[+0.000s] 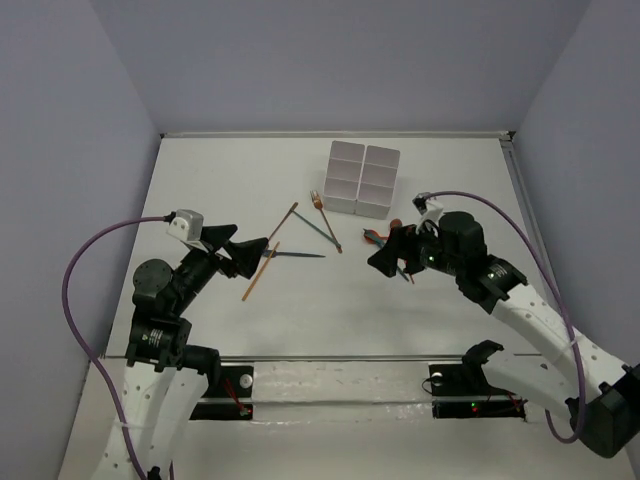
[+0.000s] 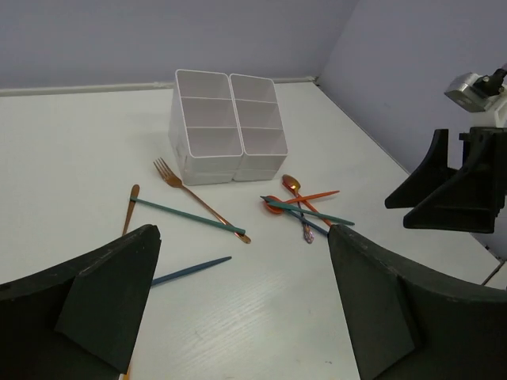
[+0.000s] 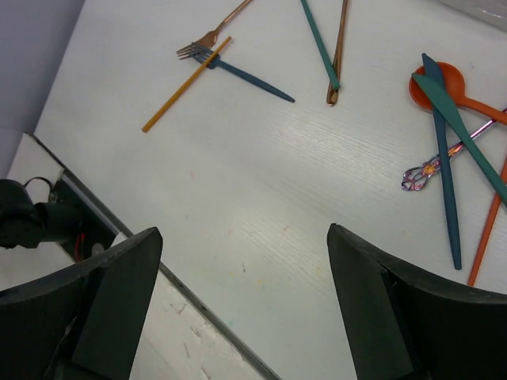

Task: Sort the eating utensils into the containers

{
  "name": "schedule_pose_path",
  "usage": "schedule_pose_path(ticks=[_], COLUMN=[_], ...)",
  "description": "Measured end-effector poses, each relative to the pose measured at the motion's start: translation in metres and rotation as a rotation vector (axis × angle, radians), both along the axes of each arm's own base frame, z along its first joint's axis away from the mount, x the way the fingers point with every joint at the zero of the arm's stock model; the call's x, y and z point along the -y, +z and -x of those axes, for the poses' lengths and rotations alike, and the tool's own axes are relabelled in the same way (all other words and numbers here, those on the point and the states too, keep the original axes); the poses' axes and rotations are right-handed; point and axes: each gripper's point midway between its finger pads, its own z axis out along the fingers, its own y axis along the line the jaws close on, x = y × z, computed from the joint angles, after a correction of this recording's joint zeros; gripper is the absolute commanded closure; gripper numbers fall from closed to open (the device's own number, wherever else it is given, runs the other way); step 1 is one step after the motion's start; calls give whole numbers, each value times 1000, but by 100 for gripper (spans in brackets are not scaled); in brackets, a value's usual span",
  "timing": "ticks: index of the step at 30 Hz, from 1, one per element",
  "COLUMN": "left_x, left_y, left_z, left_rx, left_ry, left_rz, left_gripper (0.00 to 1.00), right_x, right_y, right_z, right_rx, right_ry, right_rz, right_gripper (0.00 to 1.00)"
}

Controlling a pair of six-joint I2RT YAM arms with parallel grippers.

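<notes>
containers (image 2: 207, 166): smooth white plastic | fork (image 2: 202, 199): shiny copper metal | table (image 2: 79, 142): matt

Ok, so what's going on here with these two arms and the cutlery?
Two robot arms are set to sort the utensils into the white containers, but nothing is sorted yet. Their compartments look empty, and the utensils lie scattered on the table. The left end effector and right end effector both hover open, holding nothing.

Ten eating utensils (image 3: 320, 43) lie on the desk (image 3: 301, 206): four teal ones (image 3: 249, 77), five orange or copper ones (image 3: 186, 83), and one spoon with rainbow handle (image 3: 430, 167). There are two white containers, with six compartments in total.
</notes>
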Motion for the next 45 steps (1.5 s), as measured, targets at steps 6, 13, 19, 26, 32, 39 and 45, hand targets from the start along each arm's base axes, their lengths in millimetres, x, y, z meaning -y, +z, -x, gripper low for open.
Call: schedule_pose_path(ticks=[6, 13, 19, 26, 32, 39, 45], left_x=[0, -3, -3, -3, -3, -3, -3], left_y=[-4, -4, -5, -6, -6, -6, -6], left_z=[0, -1, -1, -1, -1, -1, -1], left_rx=[-14, -15, -17, -20, -20, -20, -21], left_ry=[2, 13, 16, 17, 16, 16, 16], left_rz=[-7, -9, -9, -10, -10, -10, -10], left_gripper=[1, 1, 1, 1, 1, 1, 1], right_x=[-14, -6, -7, -18, -27, -77, -133], right_y=[-19, -32, -54, -90, -111, -119, -119], right_z=[-17, -43, -62, -88, -98, -108, -136], right_rx=[10, 26, -1, -68, -101, -63, 24], right_ry=[-29, -106, -119, -97, -68, 23, 88], right_rz=[139, 251, 349, 468, 517, 529, 534], right_gripper=[18, 31, 37, 54, 59, 62, 61])
